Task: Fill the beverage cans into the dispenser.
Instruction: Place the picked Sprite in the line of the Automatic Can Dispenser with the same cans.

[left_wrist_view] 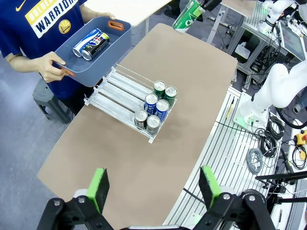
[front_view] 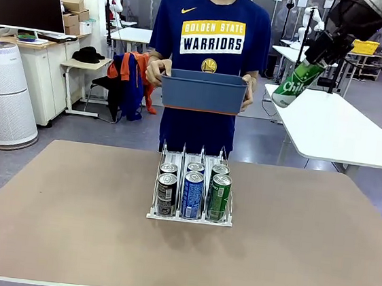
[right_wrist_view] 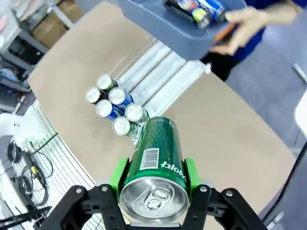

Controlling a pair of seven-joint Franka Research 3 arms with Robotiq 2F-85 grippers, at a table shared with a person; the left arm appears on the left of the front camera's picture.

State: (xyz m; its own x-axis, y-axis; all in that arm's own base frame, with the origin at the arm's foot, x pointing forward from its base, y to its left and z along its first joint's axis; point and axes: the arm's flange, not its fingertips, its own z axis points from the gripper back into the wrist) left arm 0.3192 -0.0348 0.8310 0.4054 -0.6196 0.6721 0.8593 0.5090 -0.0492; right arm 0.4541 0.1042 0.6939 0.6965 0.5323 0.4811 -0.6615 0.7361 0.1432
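While clamped in right pincer [right_wrist_view: 154,177], green silver-topped can [right_wrist_view: 156,143] hangs tilted

Black jaws, green pads [left_wrist_view: 98,188] (silver screws [left_wrist_view: 53,202]) — white arm [left_wrist_view: 283,88]

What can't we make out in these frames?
Front view: contents of the bin, hidden by its front wall.
Front view: back-row cans in the dispenser, mostly behind the front row.
Right wrist view: cans in the bin, cut off by the top edge.
Left wrist view: dispenser can labels, too small.

A robotics lab: white work tables [front_view: 342,131], a desk monitor [front_view: 27,8], cardboard boxes [front_view: 73,4], floor cables [left_wrist_view: 277,128].
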